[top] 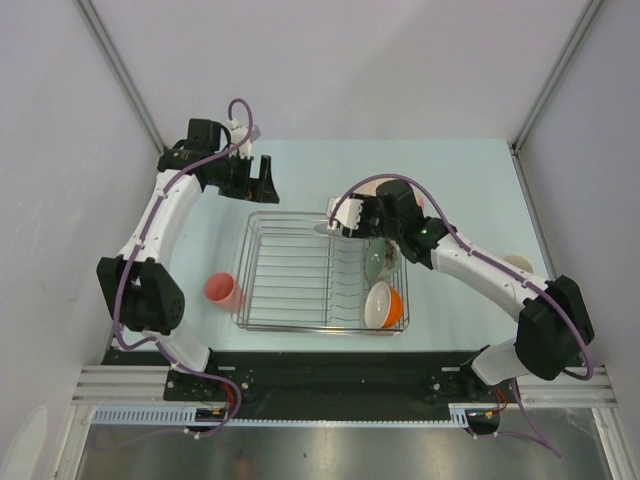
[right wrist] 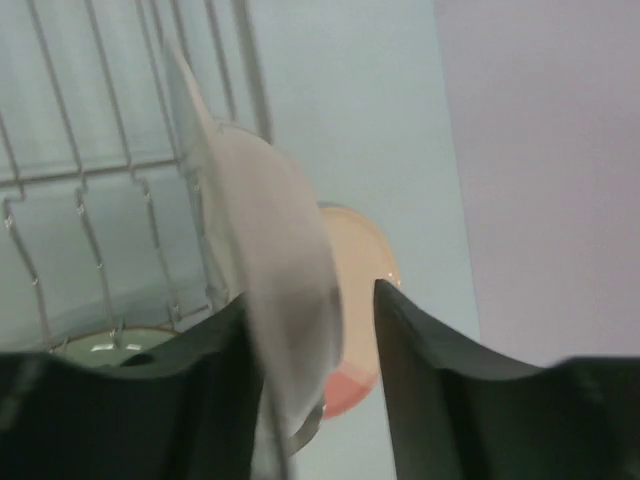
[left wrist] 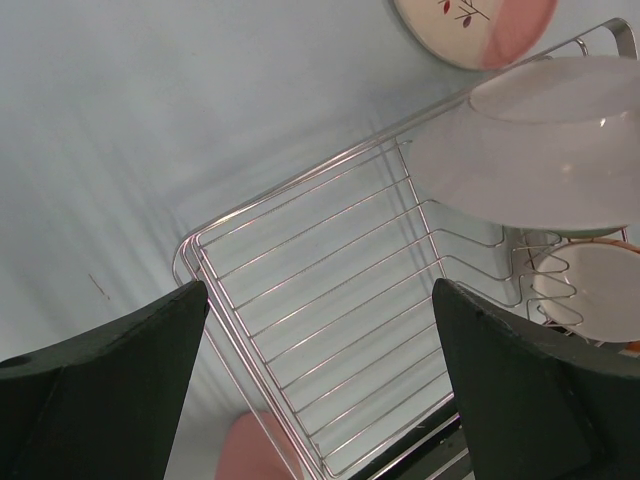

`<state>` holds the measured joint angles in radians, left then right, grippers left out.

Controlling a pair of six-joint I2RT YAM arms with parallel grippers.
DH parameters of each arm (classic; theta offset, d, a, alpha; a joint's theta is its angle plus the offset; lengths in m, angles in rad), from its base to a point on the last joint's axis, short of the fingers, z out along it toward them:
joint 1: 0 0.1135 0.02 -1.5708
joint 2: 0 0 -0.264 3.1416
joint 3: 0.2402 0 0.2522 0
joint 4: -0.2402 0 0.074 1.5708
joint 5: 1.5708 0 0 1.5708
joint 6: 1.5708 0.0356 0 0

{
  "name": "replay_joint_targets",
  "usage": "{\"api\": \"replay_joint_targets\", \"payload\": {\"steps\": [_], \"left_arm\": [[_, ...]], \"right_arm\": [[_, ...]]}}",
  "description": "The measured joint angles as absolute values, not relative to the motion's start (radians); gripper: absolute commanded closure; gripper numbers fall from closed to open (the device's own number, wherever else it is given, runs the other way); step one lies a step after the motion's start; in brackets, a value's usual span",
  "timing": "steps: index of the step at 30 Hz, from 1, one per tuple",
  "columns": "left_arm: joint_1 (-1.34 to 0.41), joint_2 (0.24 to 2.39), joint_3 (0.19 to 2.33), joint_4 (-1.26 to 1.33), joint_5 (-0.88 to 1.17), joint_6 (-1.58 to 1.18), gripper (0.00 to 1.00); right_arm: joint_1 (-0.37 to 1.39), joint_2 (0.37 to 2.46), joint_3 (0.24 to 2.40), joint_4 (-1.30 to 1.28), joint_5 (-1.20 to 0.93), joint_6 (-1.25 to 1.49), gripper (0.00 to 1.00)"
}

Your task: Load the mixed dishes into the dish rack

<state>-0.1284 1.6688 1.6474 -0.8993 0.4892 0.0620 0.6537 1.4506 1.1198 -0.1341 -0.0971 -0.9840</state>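
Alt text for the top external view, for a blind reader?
The right gripper holds a white plate over the far side of a wire dish rack. A green bowl and an orange bowl stand inside; a pink cup sits beside it.

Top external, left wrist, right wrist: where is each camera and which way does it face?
Top external: above and behind the arms, looking down on the table; both show, with left tool and right tool.
Left wrist: on the left arm, looking down into the dish rack; its two fingers show.
Right wrist: on the right arm, facing the rack's edge; its fingers flank a white dish.
Both wrist views share that dish and a pinkish plate.
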Motion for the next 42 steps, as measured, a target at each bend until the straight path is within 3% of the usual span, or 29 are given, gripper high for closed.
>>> {"api": "replay_joint_targets", "payload": {"steps": [1, 2, 3, 10, 17, 21, 25, 31, 42], "left_arm": [[-0.128, 1.669, 1.647, -0.899, 0.49, 0.062, 0.0], [-0.128, 1.669, 1.647, -0.9, 0.49, 0.062, 0.0], [-0.128, 1.669, 1.647, -0.9, 0.49, 0.062, 0.0], [-0.128, 1.669, 1.647, -0.899, 0.49, 0.062, 0.0], [-0.129, 1.669, 1.647, -0.899, 0.492, 0.061, 0.0], [-0.134, 1.673, 1.653, -0.899, 0.493, 0.059, 0.0], [-0.167, 1.755, 1.777, -0.907, 0.486, 0.05, 0.0], [-0.282, 2.025, 2.171, -0.929, 0.47, 0.027, 0.0], [-0.4, 2.302, 2.359, -0.833, 0.377, -0.002, 0.0]], "right_arm": [[0.656, 1.448, 1.109, -0.143, -0.104, -0.963, 0.31], [0.66, 1.446, 1.087, -0.155, -0.114, -0.947, 0.04], [0.664, 1.446, 1.073, -0.164, -0.116, -0.929, 0.0], [0.667, 1.431, 1.025, -0.186, -0.109, -0.878, 0.0], [0.656, 1.276, 1.025, -0.124, -0.087, -0.823, 0.0], [0.596, 1.176, 1.021, -0.05, -0.031, -0.665, 0.0], [0.412, 1.137, 1.036, 0.065, 0.067, -0.377, 0.0], [0.153, 1.266, 1.07, 0.079, 0.09, 0.052, 0.0], [0.027, 1.687, 1.169, -0.074, -0.022, 0.461, 0.0]]}}
